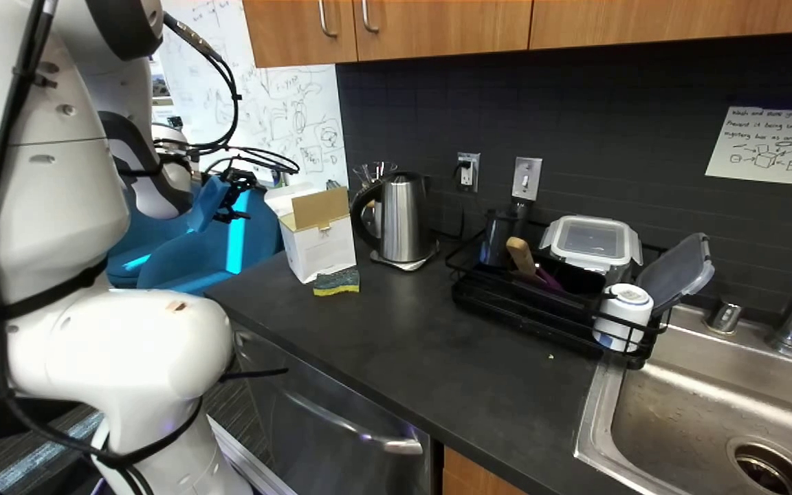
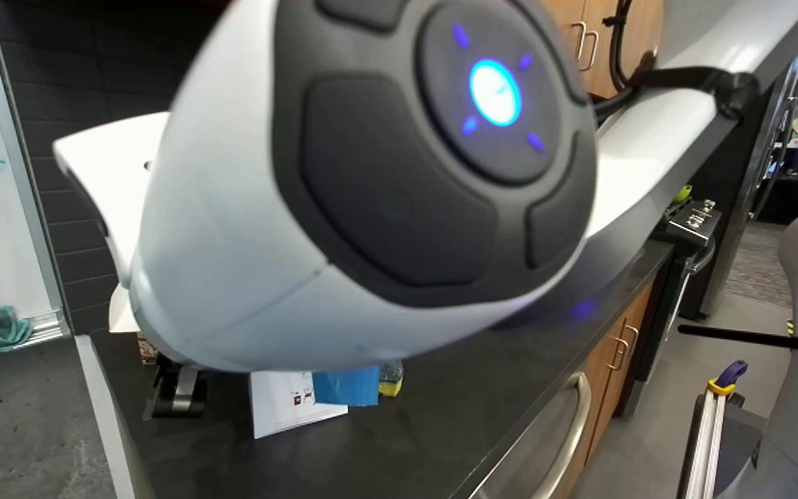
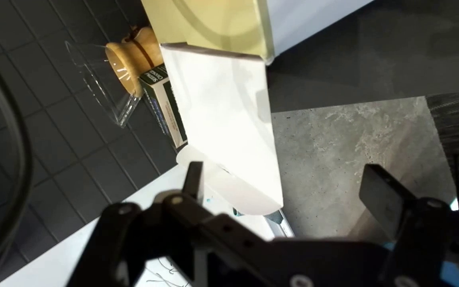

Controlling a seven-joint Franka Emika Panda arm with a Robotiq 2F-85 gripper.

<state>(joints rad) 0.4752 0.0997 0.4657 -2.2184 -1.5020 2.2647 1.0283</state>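
My gripper (image 3: pixel 283 169) is open, with its two dark fingers wide apart and nothing held between them. In an exterior view the gripper (image 1: pixel 234 199) is in the air just left of a white cardboard box (image 1: pixel 317 244). The box stands on the dark counter with its flaps raised. In the wrist view its white flap (image 3: pixel 225 115) reaches down toward the left finger; I cannot tell whether they touch. In an exterior view the box (image 2: pixel 285 402) is partly hidden by the arm, and a dark gripper part (image 2: pixel 179 394) shows beside it. A green-yellow sponge (image 1: pixel 337 282) lies against the box.
A steel kettle (image 1: pixel 403 216) stands right of the box. A black dish rack (image 1: pixel 526 309) holds containers and a white mug (image 1: pixel 623 316) next to the sink (image 1: pixel 599 412). A wood-collared glass vessel (image 3: pixel 134 59) and a small carton (image 3: pixel 165 107) are behind the box.
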